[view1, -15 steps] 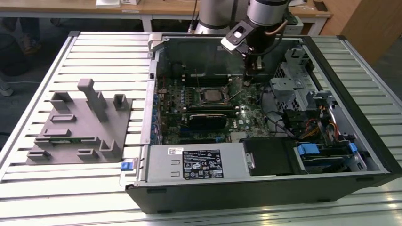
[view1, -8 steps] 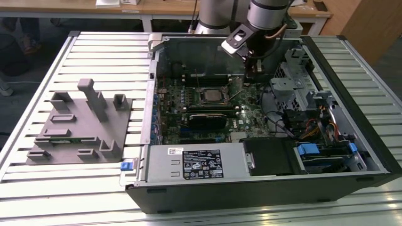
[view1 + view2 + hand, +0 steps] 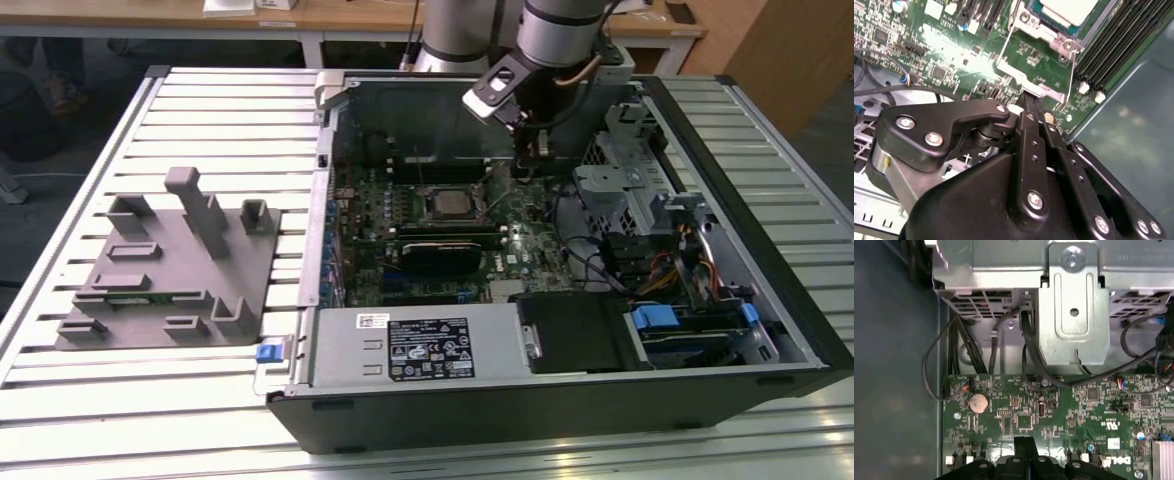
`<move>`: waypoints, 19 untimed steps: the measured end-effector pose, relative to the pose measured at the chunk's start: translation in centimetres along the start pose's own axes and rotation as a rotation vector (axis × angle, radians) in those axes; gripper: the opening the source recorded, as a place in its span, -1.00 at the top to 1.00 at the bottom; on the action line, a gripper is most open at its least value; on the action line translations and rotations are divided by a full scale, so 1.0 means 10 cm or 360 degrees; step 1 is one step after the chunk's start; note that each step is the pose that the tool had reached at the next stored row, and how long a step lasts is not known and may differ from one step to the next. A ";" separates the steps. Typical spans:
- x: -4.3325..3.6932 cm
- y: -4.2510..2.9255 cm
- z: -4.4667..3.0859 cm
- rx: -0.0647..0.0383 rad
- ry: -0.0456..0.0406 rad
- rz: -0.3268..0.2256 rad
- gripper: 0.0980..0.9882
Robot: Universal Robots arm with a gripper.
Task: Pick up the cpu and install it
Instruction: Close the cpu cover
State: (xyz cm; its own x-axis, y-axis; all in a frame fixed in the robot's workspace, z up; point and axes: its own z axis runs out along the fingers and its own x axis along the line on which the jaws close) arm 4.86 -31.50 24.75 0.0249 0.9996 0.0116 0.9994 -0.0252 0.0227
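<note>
- A robot arm reaches into an open computer case [image 3: 561, 400] lying on a slatted table [image 3: 200, 400], its gripper [image 3: 537, 165] lowered over the green motherboard [image 3: 367, 270].
- The cpu [image 3: 447, 203] sits in the black-framed socket [image 3: 416, 208] near the middle of the board. It is neither in the gripper nor on the grey tray [image 3: 160, 300] at the exterior view's left.
- In the second wrist view the cpu [image 3: 1066, 9] shows its silvery-white top lying flat inside the socket's metal frame [image 3: 1026, 22], beside the rows of memory slots [image 3: 1114, 45].
- The gripper [image 3: 1029, 97] has its two black fingers [image 3: 1030, 107] pressed together with nothing visible between them. Their tips are just beside the shiny metal tab [image 3: 1041, 90] at the frame's edge, though actual contact cannot be confirmed.
- The first wrist view shows the same fingers [image 3: 1019, 447] closed side by side above the board, near a coin battery [image 3: 978, 402].
- Progress, as judged from this: pick-up and placement look done, with the chip in its seat. Whether the retaining frame and its lever are locked down cannot be told, so securing the chip may be what remains.
</note>
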 end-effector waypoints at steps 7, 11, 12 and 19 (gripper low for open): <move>-0.002 -0.073 0.014 0.0001 0.0000 0.0000 0.98; -0.003 -0.085 0.040 0.0005 0.0000 0.0000 0.98; -0.004 -0.089 0.048 0.0006 0.0000 0.0000 0.98; -0.009 -0.118 0.102 0.0012 -0.0001 -0.0003 0.98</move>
State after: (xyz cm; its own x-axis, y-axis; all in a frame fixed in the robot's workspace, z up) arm 3.70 -31.55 23.69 0.0233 0.9997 0.0108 0.9996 -0.0234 0.0151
